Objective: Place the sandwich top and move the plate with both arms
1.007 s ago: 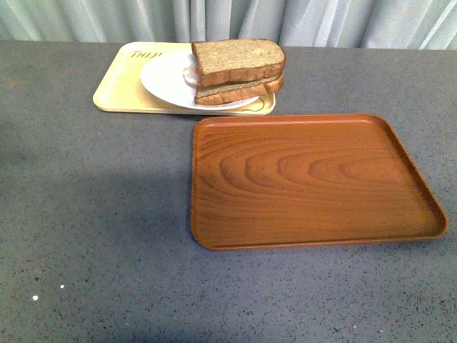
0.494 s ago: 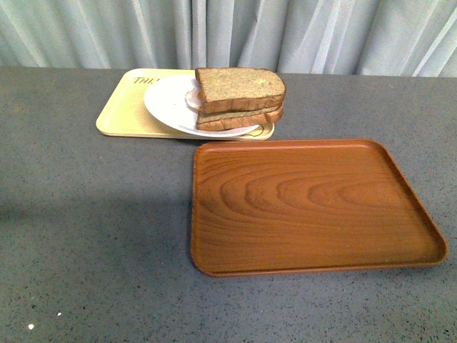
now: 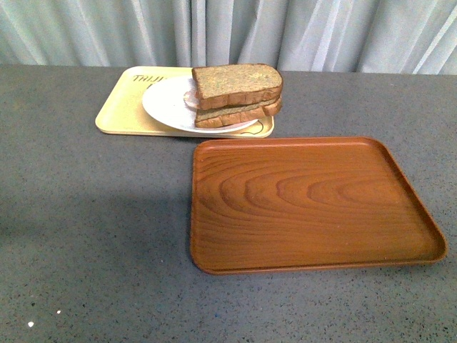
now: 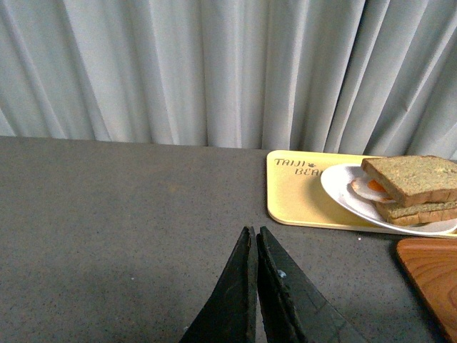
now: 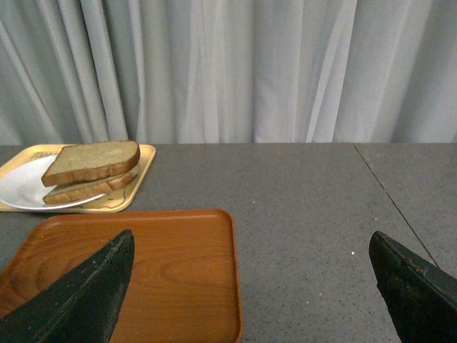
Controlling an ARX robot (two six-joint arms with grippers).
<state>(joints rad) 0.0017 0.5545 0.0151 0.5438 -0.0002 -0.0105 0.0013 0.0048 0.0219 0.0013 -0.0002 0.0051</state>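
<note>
**Sandwich stacked on the plate, both pincers empty**

The left pincer [image 4: 251, 246] has its two slim black fingers pressed together along their length, tips meeting with only a hairline seam between them. It holds nothing and hangs over bare counter [image 4: 121, 207], well apart from the food. The right pincer [image 5: 250, 264] is spread wide: one tapered black finger [image 5: 86, 293] shows at one edge of the right wrist view and the other at the opposite edge, with nothing between them. It hangs in front of the wooden tray [image 5: 164, 279], not touching it.

The sandwich top [image 3: 237, 84] is a thick, roughly square slice of speckled brown bread with a darker crust. It lies flat on a second similar slice [image 3: 239, 112], slightly offset from it. In the left wrist view a bit of fried egg [image 4: 368, 189], white with an orange spot, peeks out between the slices. The stack sits toward the right-hand side of the plate [image 3: 166, 103], which is round, shallow, smooth and plain white.

The plate rests on a cream rectangular tray [image 3: 118, 111] with rounded corners and dark printed lettering. Just in front of it lies the wooden tray, reddish-brown with bold curved grain and a low raised rim. The counter is matte, grey and finely speckled. Pale pleated curtains [image 3: 228, 32] hang behind.
</note>
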